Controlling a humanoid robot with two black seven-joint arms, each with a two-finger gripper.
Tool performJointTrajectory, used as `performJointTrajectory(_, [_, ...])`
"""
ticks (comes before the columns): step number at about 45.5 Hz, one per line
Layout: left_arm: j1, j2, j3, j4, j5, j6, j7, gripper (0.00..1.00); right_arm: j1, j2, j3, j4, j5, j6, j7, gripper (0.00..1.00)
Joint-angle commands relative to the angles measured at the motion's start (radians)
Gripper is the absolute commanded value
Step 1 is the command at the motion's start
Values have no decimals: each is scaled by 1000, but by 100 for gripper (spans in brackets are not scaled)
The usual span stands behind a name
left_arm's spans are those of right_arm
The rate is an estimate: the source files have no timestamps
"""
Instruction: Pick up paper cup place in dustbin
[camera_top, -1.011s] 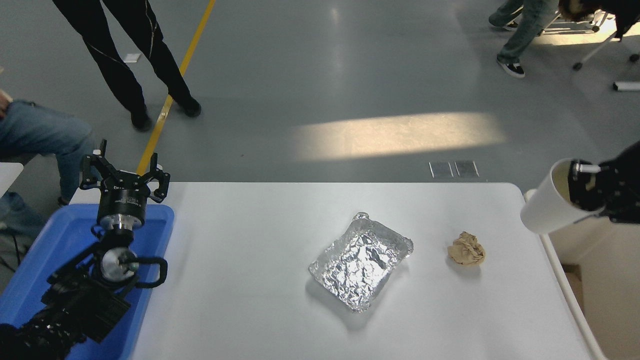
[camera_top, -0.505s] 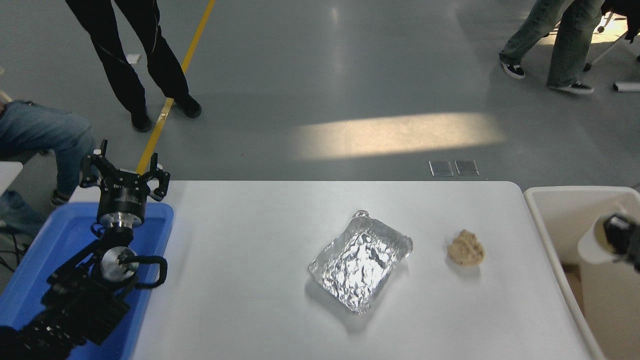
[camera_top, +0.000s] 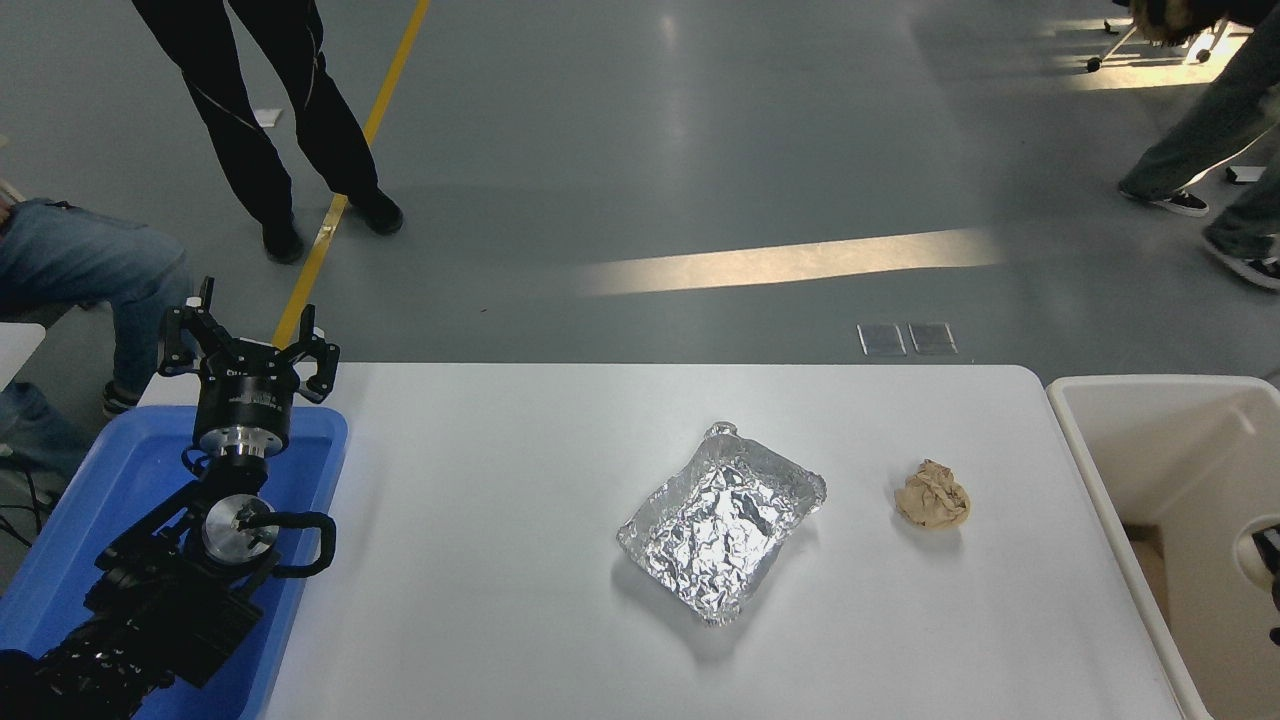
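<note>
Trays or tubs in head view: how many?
3. Blue plastic tray under the parked left arm; crinkled silver foil tray mid-table; cream-white plastic dustbin off the right edge, partly cropped.

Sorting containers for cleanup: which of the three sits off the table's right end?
The dustbin, cream-white; the blue tray is far left, the foil tray mid-table.

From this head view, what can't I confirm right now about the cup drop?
- Paper cup: only a sliver of rim shows over the dustbin; the picture's right edge cuts off the rest.
- Right end effector: almost wholly cut off; open or shut unknowable.
- Dustbin floor: its lower right is out of frame.
</note>
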Motion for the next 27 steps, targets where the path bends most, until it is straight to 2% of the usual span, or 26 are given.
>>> performJointTrajectory(1, [0, 0, 1, -1, 0, 0, 0, 99, -61, 46, 33, -108, 3, -16, 0, 100])
performJointTrajectory(12, [0, 0, 1, 1, 0, 0, 0, 99, -13, 26, 98, -39, 4, 6, 0, 100])
performJointTrajectory(20, [0, 0, 1, -1, 2, 0, 0, 99, 234, -218, 61, 395, -25, 10, 9, 100])
performJointTrajectory(27, [-1, 0, 1, -1, 3, 0, 1, 99, 513, -272, -152, 658, -146, 10, 9, 100])
